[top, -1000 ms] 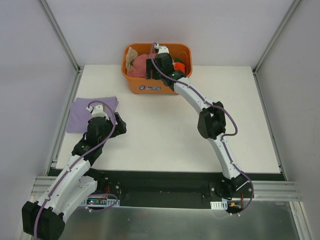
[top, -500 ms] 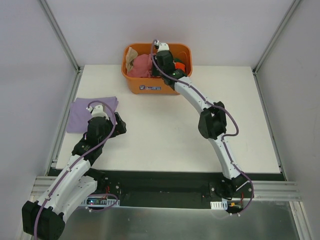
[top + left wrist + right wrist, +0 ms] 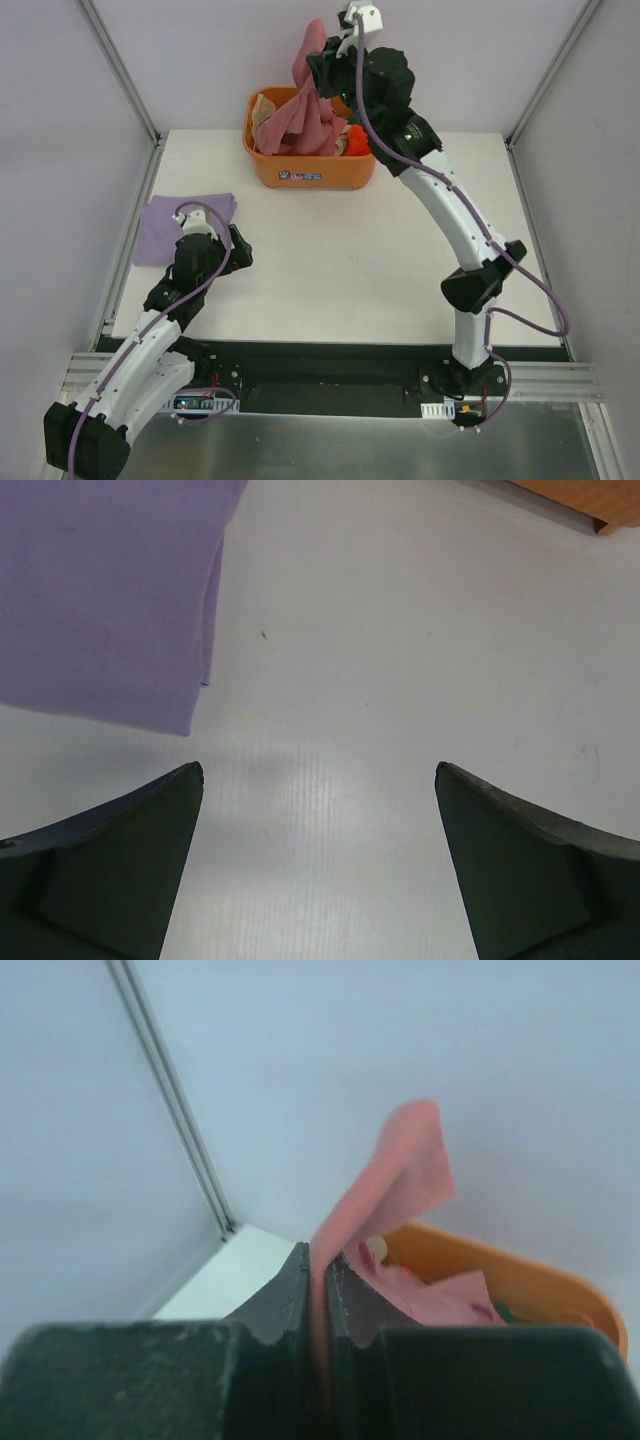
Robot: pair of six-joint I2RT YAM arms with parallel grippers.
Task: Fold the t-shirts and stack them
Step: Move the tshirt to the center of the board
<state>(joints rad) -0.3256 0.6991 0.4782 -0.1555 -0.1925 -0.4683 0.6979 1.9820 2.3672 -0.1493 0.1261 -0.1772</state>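
- Since a second ago, the right end effector [image 3: 320, 62] has been raised from inside the orange tub [image 3: 315, 172] to well above it, and the rose-red t-shirt [image 3: 312, 112] has been drawn up with it. No movement is seen at the left arm.
- The right end effector is clenched on a fold of the rose-red t-shirt. The cloth is pinched flat between the fingers and a loose flap stands beyond them.
- Below the end effector the shirt hangs in a long drape, with its lower end inside the tub.
- The high lift is judged necessary so that the hem is carried over the rim.
- Beneath the drape, beige cloth [image 3: 265, 108] and orange cloth [image 3: 358, 138] are left in the tub. Snagging on these could be expected.
- The left end effector [image 3: 318, 775] is released, with its jaws spread and nothing between them, over the table [image 3: 400, 630].
- Ahead of it and to its left, apart from the fingers, the folded lavender t-shirt [image 3: 100, 590] lies flat. It is judged to be the base of the stack.
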